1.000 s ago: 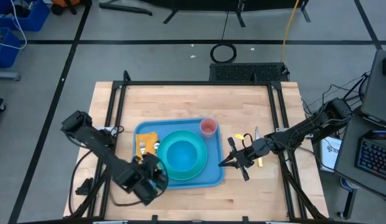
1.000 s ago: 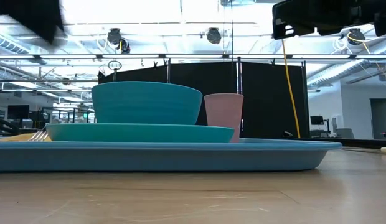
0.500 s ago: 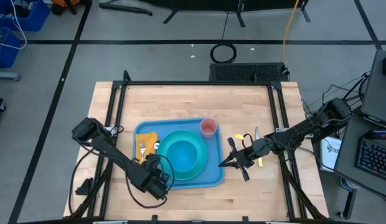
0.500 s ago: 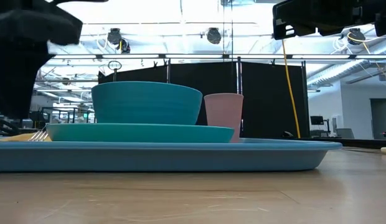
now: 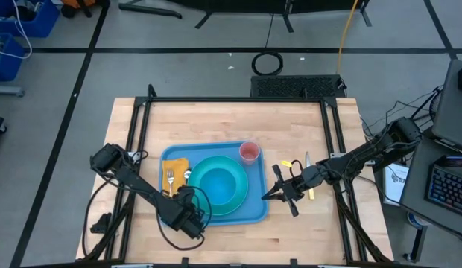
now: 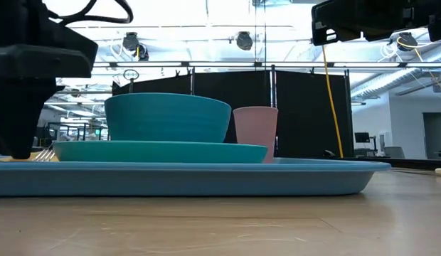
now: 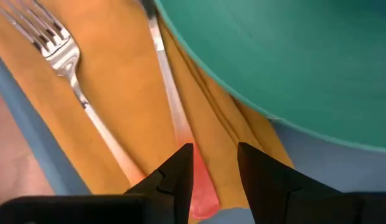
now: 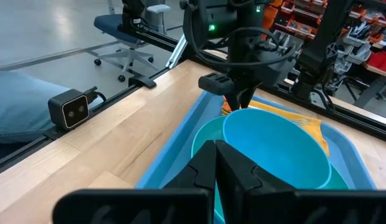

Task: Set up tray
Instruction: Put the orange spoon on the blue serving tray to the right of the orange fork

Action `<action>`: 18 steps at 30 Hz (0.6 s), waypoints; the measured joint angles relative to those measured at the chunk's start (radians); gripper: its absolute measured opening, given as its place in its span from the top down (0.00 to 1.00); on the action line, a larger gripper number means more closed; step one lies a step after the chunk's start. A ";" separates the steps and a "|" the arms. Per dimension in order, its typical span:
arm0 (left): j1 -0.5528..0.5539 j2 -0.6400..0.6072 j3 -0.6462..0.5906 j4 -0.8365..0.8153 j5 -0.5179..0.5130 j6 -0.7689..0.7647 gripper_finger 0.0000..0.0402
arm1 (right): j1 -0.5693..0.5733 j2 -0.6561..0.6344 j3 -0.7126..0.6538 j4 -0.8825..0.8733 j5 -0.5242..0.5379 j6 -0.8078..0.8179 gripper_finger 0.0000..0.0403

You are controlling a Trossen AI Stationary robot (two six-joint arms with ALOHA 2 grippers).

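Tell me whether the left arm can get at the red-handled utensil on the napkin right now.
Probably yes: the left end effector hangs open right over the red-handled utensil on the orange napkin, nothing between; the plate rim lies beside it.

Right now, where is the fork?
The fork lies on the orange napkin at the tray's left end in the high view, beside the teal plate, just ahead of the left gripper.
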 joint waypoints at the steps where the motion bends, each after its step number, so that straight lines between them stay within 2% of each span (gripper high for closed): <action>1: 0.000 0.001 0.000 -0.001 0.000 0.000 0.68 | 0.000 0.000 0.000 0.000 0.000 0.000 1.00; 12: 0.012 0.026 0.000 -0.002 0.006 0.002 0.68 | 0.000 0.000 0.000 0.000 0.000 0.000 1.00; 18: 0.015 0.070 0.005 -0.008 0.051 0.031 0.68 | 0.000 0.000 0.000 0.000 0.000 0.000 1.00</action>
